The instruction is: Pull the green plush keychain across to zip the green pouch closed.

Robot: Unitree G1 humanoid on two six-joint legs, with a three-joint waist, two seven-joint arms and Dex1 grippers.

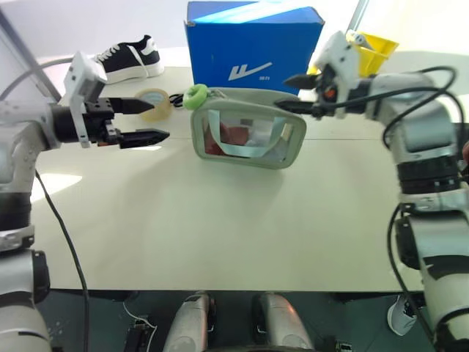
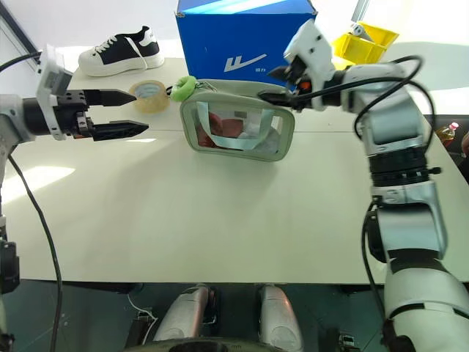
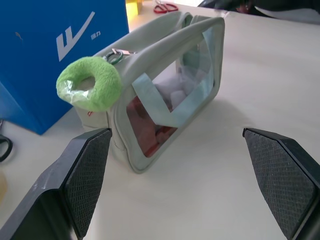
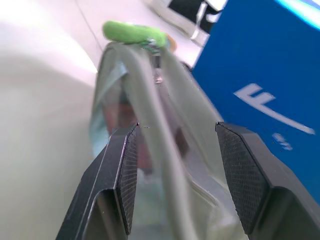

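The green pouch (image 1: 249, 136) stands on the table in front of a blue box, with red and white items behind its clear window. The green plush keychain (image 1: 196, 96) sits at the top of its left end, a fuzzy ring (image 3: 90, 82) hanging from a small metal clip. My left gripper (image 1: 161, 119) hovers open to the left of the pouch, a short gap away from the keychain. My right gripper (image 1: 282, 92) is at the pouch's right end. In the right wrist view its fingers (image 4: 122, 170) stand apart on either side of the pouch's top ridge (image 4: 150, 107).
A blue shoebox (image 1: 253, 44) stands right behind the pouch. A tan tape roll (image 1: 154, 103) lies behind my left gripper, and a black-and-white sneaker (image 1: 132, 57) sits farther back left. A yellow bin (image 1: 375, 48) is at the back right. The white table (image 1: 220, 220) stretches toward me.
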